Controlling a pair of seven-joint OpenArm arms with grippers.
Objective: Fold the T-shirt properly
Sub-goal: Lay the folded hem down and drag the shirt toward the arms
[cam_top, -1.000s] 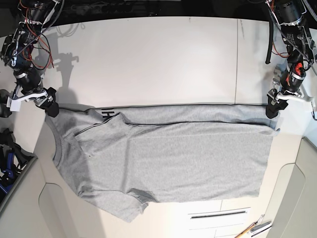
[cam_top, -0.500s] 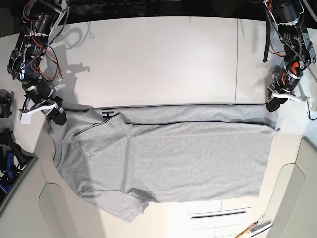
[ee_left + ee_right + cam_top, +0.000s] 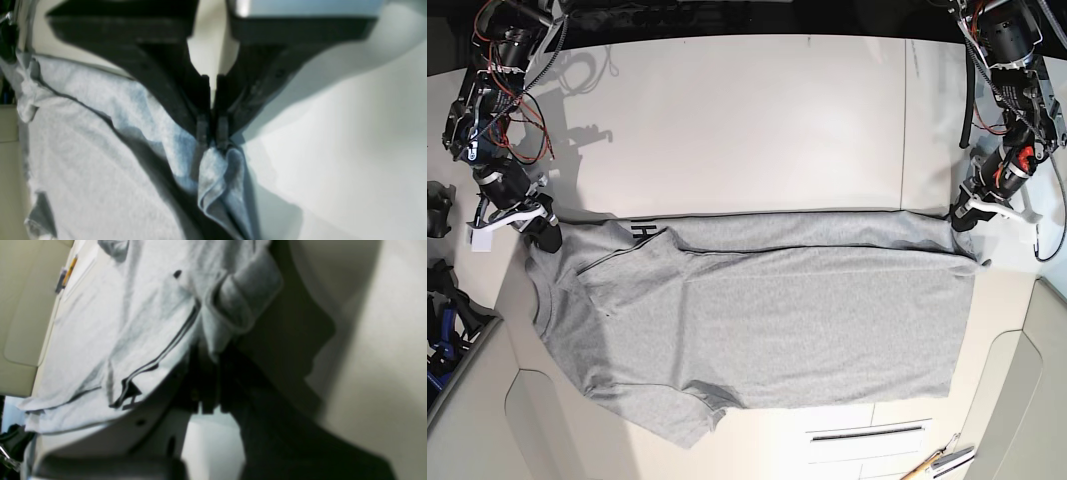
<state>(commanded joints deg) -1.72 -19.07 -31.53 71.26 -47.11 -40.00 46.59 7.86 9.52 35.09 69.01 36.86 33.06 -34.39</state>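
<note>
Base view showed the T-shirt (image 3: 767, 320) spread flat on the white table (image 3: 747, 120), plain grey side up, its far edge folded over toward the near side so that a strip of black lettering (image 3: 643, 233) peeked out by the collar end. The left gripper (image 3: 964, 213) sat at the far corner of the hem end, on that view's right, and the right gripper (image 3: 544, 237) sat at the far corner of the shoulder end, on that view's left; both were down at cloth level.

Left wrist view had the left gripper's black fingers (image 3: 203, 128) drawn almost together, with only a thin slit between them, and a bunched tuft of grey fabric (image 3: 217, 176) pinched at the tips, hanging in folds just beyond them.

Right wrist view was dark and blurred around the right gripper (image 3: 213, 355), but its jaws stood nearly closed on a rolled lip of the shirt's edge (image 3: 233, 303), which curled over right at the tips. A dark seam line (image 3: 160, 356) ran across the cloth beside it, and a pencil-like tool (image 3: 68, 271) lay far off near the table's edge
</note>
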